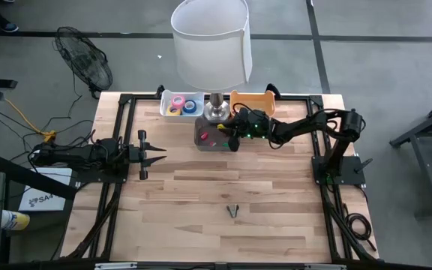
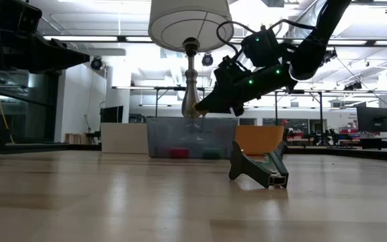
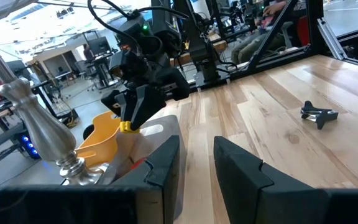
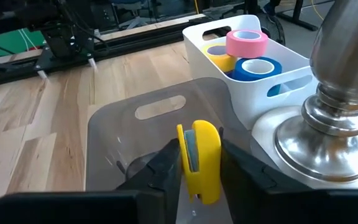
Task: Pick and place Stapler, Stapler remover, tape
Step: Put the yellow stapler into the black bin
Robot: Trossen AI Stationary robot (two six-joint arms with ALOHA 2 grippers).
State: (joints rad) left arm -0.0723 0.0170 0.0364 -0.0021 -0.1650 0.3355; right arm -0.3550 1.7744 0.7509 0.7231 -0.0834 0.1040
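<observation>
High view: the right gripper (image 1: 229, 132) hangs over the grey bin (image 1: 214, 139) at upper centre; the left gripper (image 1: 150, 154), fingers spread and empty, waits at left; the stapler remover (image 1: 233, 211) lies on the bench (image 1: 276, 195) at lower centre.

Right wrist view: fingers clench a yellow stapler (image 4: 202, 158) at bottom centre; tape (image 4: 247, 43) fills the white tray (image 4: 291, 78) at upper right. Releasing off-centre could bounce it off the bin's rim.

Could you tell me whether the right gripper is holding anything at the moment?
Yes. The right gripper is shut on a small yellow item, pinched upright between its fingers above the grey bin.
</observation>
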